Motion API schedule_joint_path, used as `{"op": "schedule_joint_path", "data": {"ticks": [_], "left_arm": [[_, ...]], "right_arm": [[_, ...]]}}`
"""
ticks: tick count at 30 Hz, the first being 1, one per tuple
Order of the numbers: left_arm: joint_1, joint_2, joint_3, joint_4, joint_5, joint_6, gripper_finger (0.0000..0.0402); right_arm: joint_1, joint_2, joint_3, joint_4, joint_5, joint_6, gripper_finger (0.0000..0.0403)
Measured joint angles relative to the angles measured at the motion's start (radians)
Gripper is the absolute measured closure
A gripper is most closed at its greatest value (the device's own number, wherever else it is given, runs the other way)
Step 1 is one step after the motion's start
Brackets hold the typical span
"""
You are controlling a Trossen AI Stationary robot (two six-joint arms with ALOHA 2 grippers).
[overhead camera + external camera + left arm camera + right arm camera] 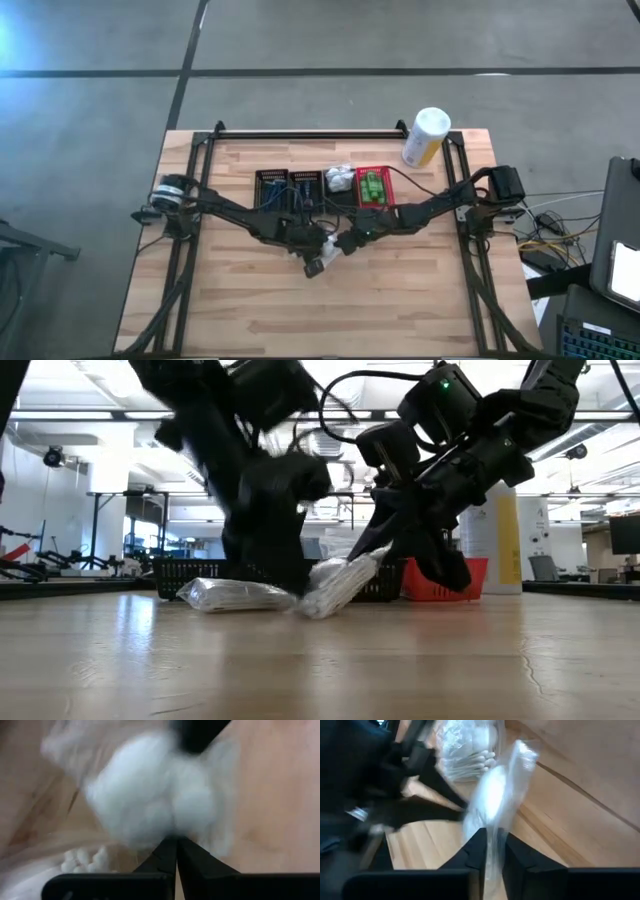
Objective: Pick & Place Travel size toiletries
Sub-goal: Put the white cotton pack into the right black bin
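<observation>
Both grippers met at mid-table in front of the baskets, where the right gripper (492, 857) pinched the edge of a white bundle (492, 800) in clear wrap, tilted with its low end on the wood, while the left gripper (175, 847) had its fingers pressed together against the same puffy bundle. A second bundle (235, 595) lay flat on the table (400, 300) just beside them, and a third (340, 178) rested in the black basket next to the red basket (374, 186), which held green bottles (372, 186).
</observation>
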Motion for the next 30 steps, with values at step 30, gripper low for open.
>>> {"op": "schedule_joint_path", "data": {"ticks": [30], "left_arm": [[0.0, -0.544, 0.014, -0.043, -0.118, 0.006, 0.0387]], "right_arm": [[-0.017, -0.283, 0.38, -0.91, 0.129, -0.863, 0.039]]}}
